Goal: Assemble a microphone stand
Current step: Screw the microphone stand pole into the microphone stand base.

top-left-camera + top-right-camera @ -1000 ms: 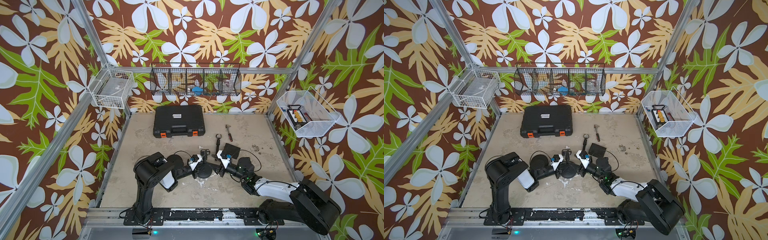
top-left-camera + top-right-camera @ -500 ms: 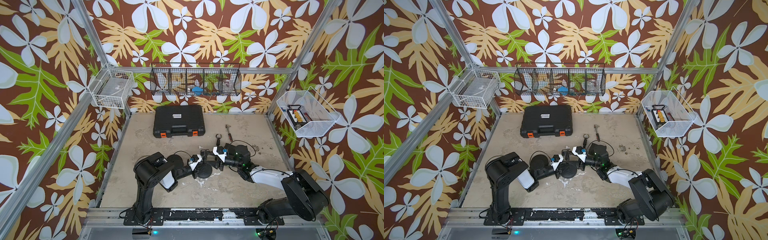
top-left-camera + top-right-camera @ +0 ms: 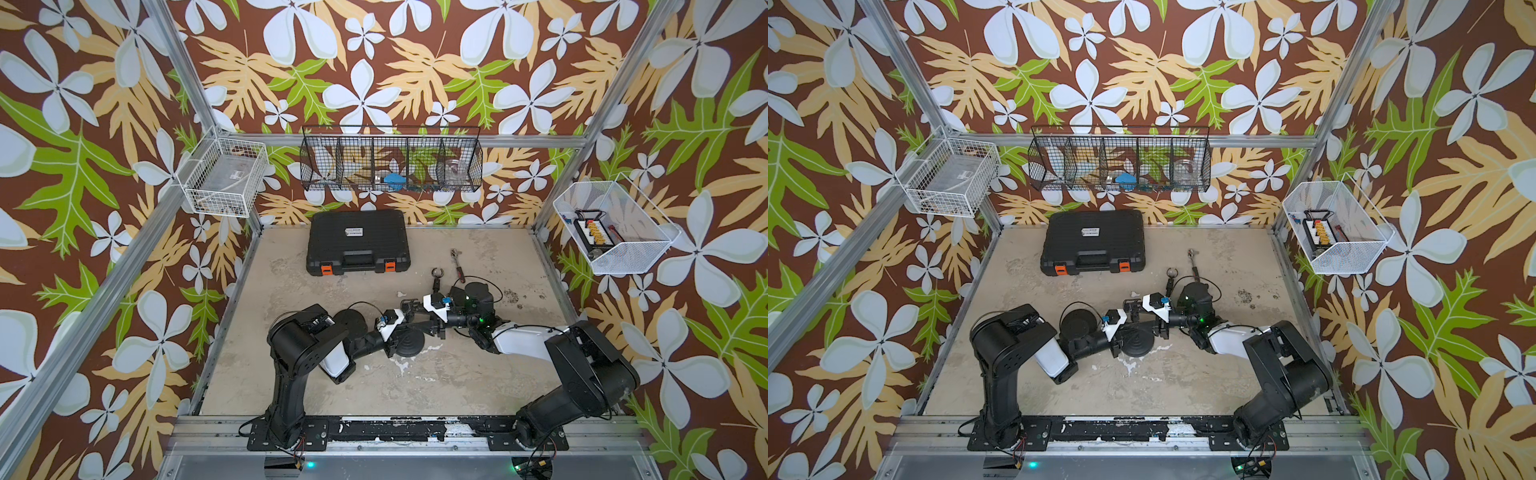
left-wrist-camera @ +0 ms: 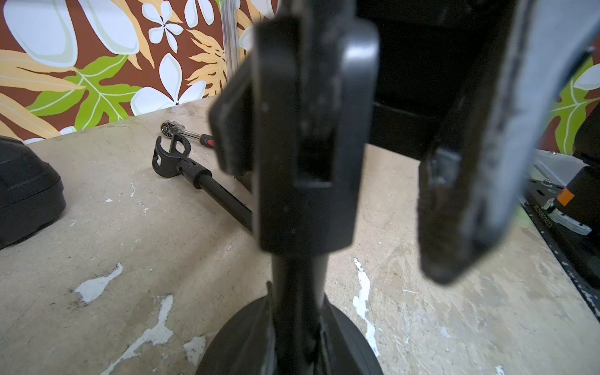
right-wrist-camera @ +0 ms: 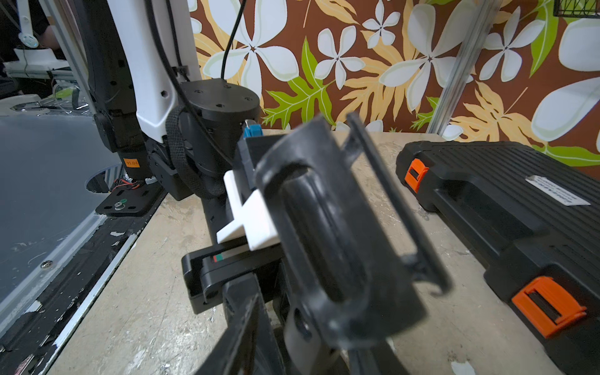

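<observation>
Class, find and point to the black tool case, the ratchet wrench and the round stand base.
black tool case (image 3: pixel 358 232): in a top view, middle of its lid.
ratchet wrench (image 4: pixel 169 127): left wrist view, its metal head.
round stand base (image 3: pixel 1137 345): in a top view, the ringed disc.

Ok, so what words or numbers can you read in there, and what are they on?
"v1.04", last digit unsure: orange sticker on the left arm.
White label on the case: too blurred to read.
Nothing else is readable.
</observation>
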`<action>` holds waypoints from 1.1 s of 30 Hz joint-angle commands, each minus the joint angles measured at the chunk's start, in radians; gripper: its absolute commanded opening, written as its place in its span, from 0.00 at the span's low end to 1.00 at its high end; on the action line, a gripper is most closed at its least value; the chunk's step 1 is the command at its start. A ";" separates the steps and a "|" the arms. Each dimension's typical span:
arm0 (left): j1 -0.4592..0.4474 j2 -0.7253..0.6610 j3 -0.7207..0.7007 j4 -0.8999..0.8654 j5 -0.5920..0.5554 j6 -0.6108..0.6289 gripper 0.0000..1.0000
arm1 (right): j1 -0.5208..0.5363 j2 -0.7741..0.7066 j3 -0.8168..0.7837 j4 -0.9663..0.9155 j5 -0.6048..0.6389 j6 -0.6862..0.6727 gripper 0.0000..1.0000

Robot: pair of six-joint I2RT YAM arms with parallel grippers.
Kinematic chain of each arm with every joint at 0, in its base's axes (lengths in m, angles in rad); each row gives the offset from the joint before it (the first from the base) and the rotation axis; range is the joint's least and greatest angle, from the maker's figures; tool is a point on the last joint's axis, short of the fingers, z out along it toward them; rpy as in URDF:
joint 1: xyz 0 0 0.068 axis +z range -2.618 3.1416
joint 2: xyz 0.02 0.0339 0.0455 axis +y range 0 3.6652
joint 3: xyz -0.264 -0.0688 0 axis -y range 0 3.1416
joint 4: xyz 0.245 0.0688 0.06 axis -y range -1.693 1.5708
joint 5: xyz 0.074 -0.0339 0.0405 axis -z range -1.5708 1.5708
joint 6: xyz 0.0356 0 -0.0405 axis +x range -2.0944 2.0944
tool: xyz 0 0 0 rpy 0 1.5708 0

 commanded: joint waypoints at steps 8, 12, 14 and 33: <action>0.001 0.001 0.005 -0.040 -0.010 0.011 0.05 | 0.001 0.010 0.015 0.044 -0.081 -0.013 0.35; 0.001 0.000 0.005 -0.043 -0.010 0.012 0.05 | 0.001 0.011 0.010 0.044 -0.078 -0.013 0.29; 0.001 -0.001 0.005 -0.044 -0.010 0.011 0.05 | 0.001 0.013 0.001 0.057 -0.074 -0.007 0.26; 0.001 -0.036 0.002 -0.041 0.003 -0.003 0.15 | 0.005 0.053 -0.190 0.484 0.136 0.236 0.00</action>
